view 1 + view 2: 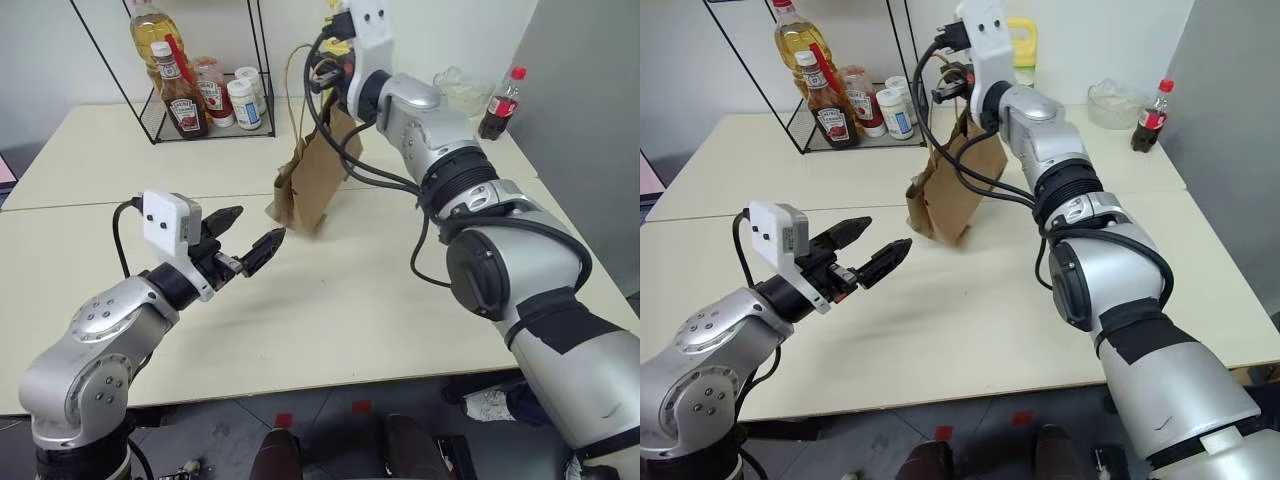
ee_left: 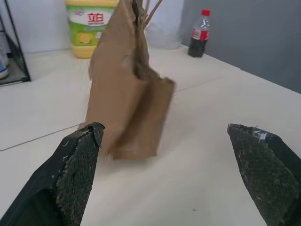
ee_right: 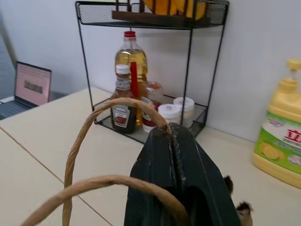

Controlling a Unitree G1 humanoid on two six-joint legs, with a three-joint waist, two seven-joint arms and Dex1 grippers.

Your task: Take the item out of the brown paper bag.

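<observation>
While the brown paper bag (image 1: 315, 175) is being gripped by its handles in the clenched right gripper (image 3: 175, 155), the left gripper (image 1: 245, 243) is being held released; a Heinz ketchup bottle (image 1: 183, 97) is being seen behind.

rack (image 1: 150, 110): sauce bottles (image 1: 185, 100) | cola bottle (image 1: 501, 103) | detergent jug (image 2: 90, 26)
</observation>
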